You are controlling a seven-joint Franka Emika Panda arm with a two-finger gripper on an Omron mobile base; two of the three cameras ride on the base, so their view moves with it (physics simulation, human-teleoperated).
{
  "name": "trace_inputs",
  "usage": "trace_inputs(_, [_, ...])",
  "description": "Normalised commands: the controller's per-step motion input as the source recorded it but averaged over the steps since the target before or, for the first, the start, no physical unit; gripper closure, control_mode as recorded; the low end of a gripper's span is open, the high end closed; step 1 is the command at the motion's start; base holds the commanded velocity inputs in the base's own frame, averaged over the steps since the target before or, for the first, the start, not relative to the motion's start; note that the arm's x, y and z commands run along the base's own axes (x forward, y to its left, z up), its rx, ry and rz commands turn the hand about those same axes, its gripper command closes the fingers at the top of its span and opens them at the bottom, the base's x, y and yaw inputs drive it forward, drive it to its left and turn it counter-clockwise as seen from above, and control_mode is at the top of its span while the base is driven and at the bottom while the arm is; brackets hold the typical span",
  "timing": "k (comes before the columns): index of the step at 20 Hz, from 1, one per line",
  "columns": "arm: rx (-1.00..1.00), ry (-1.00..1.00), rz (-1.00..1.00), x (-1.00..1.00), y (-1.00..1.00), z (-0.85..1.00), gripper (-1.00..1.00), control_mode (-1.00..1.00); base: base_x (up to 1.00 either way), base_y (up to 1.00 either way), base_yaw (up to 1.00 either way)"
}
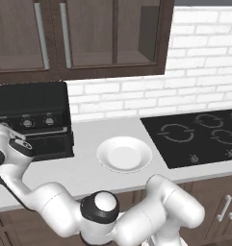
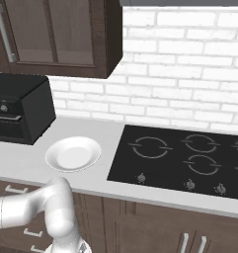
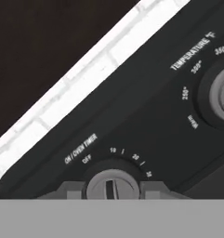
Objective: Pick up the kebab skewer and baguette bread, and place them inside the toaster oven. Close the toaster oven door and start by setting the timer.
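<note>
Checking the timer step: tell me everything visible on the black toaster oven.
The black boxy toaster oven sits on the pale counter against the white brick wall, below the dark wood cabinets, left of the white plate. Matte black body, silver-grey knobs across the front panel, door looks closed. Close up, the grey timer knob, marked ON / OVEN TIMER with OFF, 10, 20, 30, sits between the gripper's fingers; the temperature knob is beside it.

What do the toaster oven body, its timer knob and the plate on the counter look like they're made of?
Toaster oven: looks like matte black painted metal, flat sheen, with white printed lettering on the panel.
Timer knob: looks like silver-grey plastic or brushed metal, dull finish; can't tell which.
Plate: likely glazed white ceramic, smooth with soft shading at the rim.
</note>
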Motion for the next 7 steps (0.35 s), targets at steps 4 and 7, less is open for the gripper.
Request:
trace_inputs(4, [0.14, 0.00, -0.02, 0.00, 0.00, 0.00, 1.00, -1.00, 0.00, 0.00, 0.00])
trace_inputs(7, [0.14, 0.00, -0.03, 0.00, 0.00, 0.00, 1.00, -1.00, 0.00, 0.00, 0.00])
